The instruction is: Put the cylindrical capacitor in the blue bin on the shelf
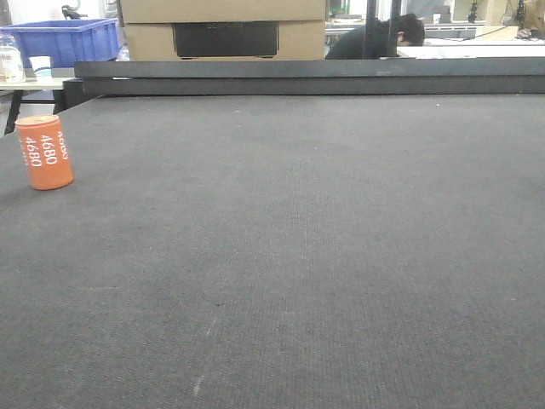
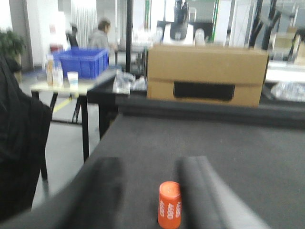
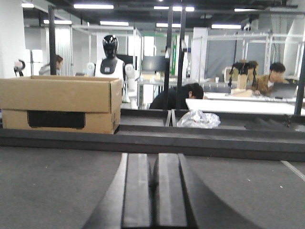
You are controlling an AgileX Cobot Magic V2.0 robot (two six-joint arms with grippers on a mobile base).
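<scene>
Found cylindrical capacitor [image 1: 44,152] upright by tabletop's [image 1: 298,239] left edge; left tool [image 2: 152,164] spread wide (badly blurred), right tool [image 3: 153,160] pinched closed, empty.

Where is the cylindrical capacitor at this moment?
The cylindrical capacitor stands upright on the dark table at the far left of the front view; the left wrist view shows it between the fingers of the open left gripper.

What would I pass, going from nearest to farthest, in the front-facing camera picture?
Orange cylindrical capacitor standing on the dark table top → black rail along the table's far edge → cardboard box behind it. The blue crate is also far back, but its depth against the box is unclear.
</scene>
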